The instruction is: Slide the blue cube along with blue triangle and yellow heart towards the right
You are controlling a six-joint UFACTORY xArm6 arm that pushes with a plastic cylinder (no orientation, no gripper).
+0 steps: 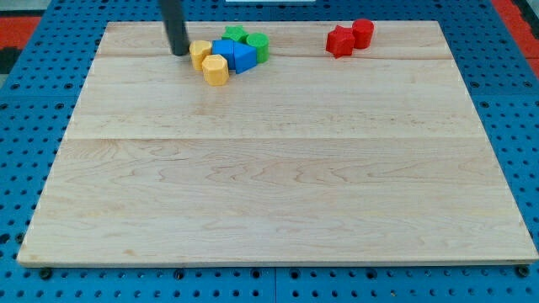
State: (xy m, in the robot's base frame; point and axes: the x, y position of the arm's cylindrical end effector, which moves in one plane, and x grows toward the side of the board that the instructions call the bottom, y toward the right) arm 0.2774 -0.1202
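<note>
A cluster of blocks sits near the view's top, left of centre. A blue cube [222, 50] and a blue triangle [244, 58] lie side by side in it. A yellow heart [200, 53] touches the cube's left side. A second yellow block [216, 71] sits just below them. A green star [235, 35] and a green cylinder [258, 45] are behind and to the right. My tip [179, 52] stands on the board just left of the yellow heart, very close to it or touching.
A red star [339, 41] and a red cylinder [363, 33] sit together at the view's top right. The wooden board [278, 168] lies on a blue pegboard [25, 126].
</note>
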